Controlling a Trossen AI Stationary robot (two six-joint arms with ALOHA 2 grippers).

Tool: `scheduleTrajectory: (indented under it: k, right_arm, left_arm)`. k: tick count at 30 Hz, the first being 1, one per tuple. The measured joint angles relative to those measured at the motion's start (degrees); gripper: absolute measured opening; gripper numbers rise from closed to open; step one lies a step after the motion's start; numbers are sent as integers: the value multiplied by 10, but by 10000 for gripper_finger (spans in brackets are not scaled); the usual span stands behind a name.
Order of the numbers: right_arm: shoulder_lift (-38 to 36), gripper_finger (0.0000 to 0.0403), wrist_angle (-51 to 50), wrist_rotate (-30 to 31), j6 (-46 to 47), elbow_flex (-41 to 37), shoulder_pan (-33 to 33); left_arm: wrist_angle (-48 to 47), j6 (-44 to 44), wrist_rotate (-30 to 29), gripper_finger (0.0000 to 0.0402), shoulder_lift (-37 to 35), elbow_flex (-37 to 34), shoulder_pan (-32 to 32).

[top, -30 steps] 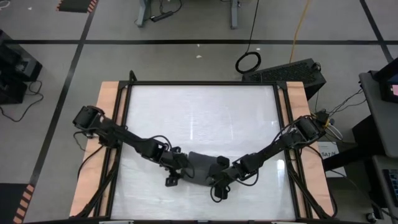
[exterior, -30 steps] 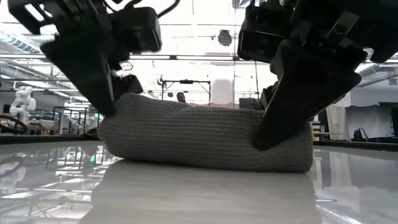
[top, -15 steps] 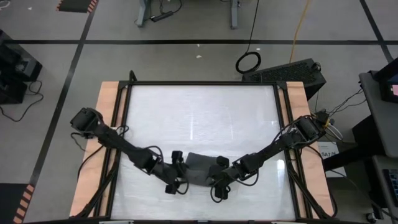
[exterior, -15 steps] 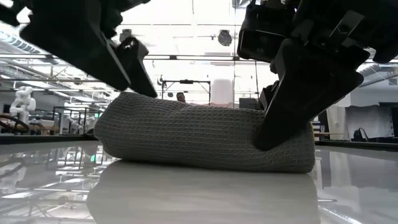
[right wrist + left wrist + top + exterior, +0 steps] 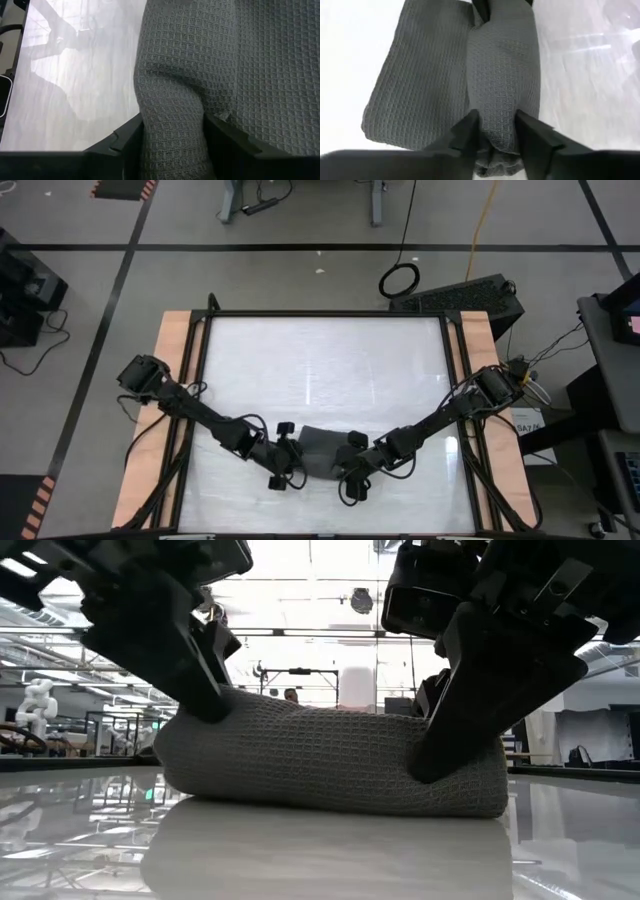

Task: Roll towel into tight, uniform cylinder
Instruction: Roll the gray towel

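Gripping a Rolled Towel at Both Ends

Lying near the front edge of the glossy white table (image 5: 320,370), the dark charcoal-grey waffle-weave towel (image 5: 322,453) is partly rolled: a thick roll runs across the table, with a flat flap of cloth spread beside it, as the left wrist view shows. The left gripper (image 5: 496,131) straddles one end of the roll, its two dark fingers (image 5: 465,132) pressed against the fabric on either side, clamped on the towel. The right gripper (image 5: 172,132) holds the opposite end the same way, fingers closed on a bulging fold of cloth. From table height the roll (image 5: 330,760) sits flat on the surface, both grippers bearing down on its ends from above.
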Motion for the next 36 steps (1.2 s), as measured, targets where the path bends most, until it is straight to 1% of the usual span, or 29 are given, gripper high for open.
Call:
scheduleTrajectory:
  k: [5,7,11,15,19,22,24,26,28,32,34,36]
  right_arm:
    - [0,183,0,0,2,0,0]
    - [-7,183,-4,-1,7,0,0]
    - [-42,186,-34,-2,5,-2,0]
    - [-96,208,-105,2,-14,-2,11]
    - [-139,247,-158,50,-10,-2,36]
    - [-155,269,-143,107,8,-1,58]
    - [-155,273,-129,142,31,-1,74]
    - [-146,267,-113,165,63,0,85]
    - [-130,254,-109,175,86,0,94]
    - [-96,236,-88,200,97,0,99]
    - [-85,238,-85,213,96,0,98]
    - [-82,250,-86,232,95,0,98]
  left_arm:
    - [0,-28,37,30,0,0,16]
    - [1,-34,59,14,0,0,25]
    - [2,-59,85,31,0,0,40]
    - [2,-82,109,33,0,0,53]
    - [12,-90,144,20,0,-1,65]
    - [22,-99,168,18,0,-1,75]
    - [20,-110,184,20,0,-1,84]
    - [20,-120,205,20,0,-1,93]
    - [19,-125,217,21,0,-1,102]
    - [18,-131,233,22,6,-1,120]
    - [23,-134,249,22,13,0,129]
    - [13,-135,265,22,17,-1,136]
